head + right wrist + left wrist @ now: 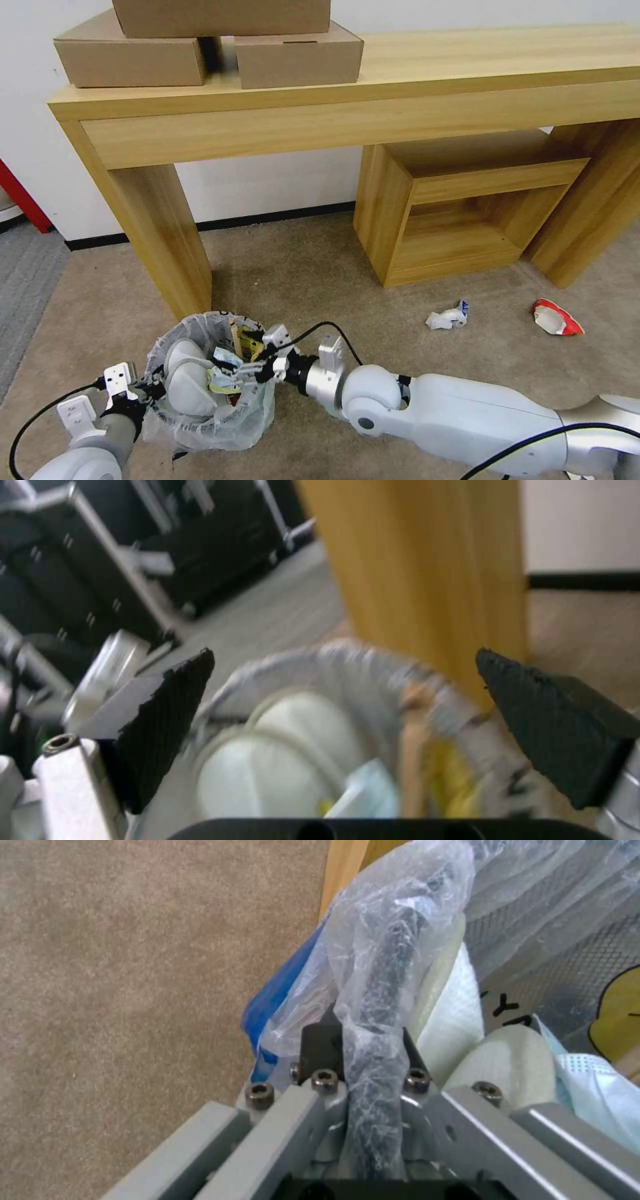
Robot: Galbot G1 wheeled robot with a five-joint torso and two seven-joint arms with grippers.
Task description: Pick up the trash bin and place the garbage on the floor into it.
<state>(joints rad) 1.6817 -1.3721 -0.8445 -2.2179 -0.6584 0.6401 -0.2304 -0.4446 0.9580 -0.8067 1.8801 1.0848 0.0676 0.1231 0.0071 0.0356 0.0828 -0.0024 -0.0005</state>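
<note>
Here the right end effector [257,363] hangs over trash bin [200,427].

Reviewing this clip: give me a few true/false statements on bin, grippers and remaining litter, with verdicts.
1. The left gripper is clamped on the trash bin rim. True.
2. The right gripper is shut on a cup. False: its fingers are spread open over the bin, holding nothing.
3. Two pieces of garbage lie on the floor: a crumpled white wrapper and a red packet. True.
4. The bin is empty. False: it holds white slippers and other litter.
</note>
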